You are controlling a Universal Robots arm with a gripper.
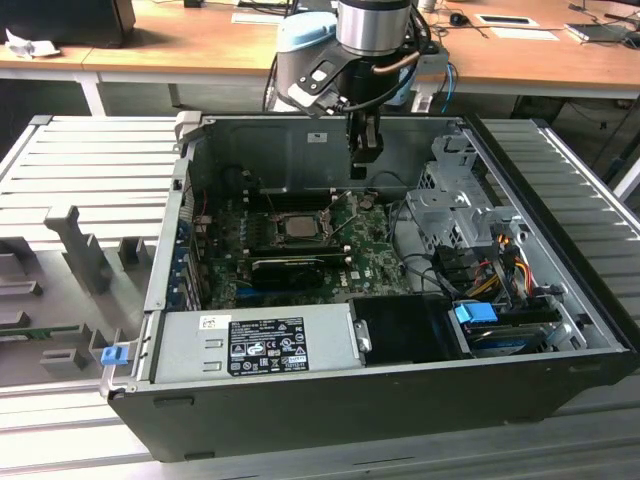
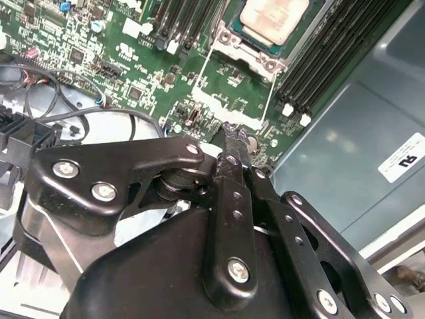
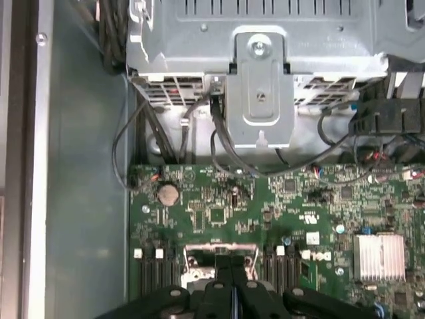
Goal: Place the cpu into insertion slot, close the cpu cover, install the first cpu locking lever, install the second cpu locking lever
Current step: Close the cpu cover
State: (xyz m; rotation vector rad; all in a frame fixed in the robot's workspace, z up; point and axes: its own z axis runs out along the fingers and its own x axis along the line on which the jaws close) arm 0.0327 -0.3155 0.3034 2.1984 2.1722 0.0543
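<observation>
The cpu (image 2: 273, 16) wears a dull silver-grey metal top — the gripper (image 2: 234, 131) is matt black metal.

Wooden desks (image 1: 200, 40) behind grey slatted table (image 1: 90, 160)

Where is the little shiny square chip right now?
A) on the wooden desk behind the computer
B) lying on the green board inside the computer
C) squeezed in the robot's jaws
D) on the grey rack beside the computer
B: in the second wrist view the cpu lies flat on the green board, apart from the gripper, whose jaws are shut on nothing.
</observation>
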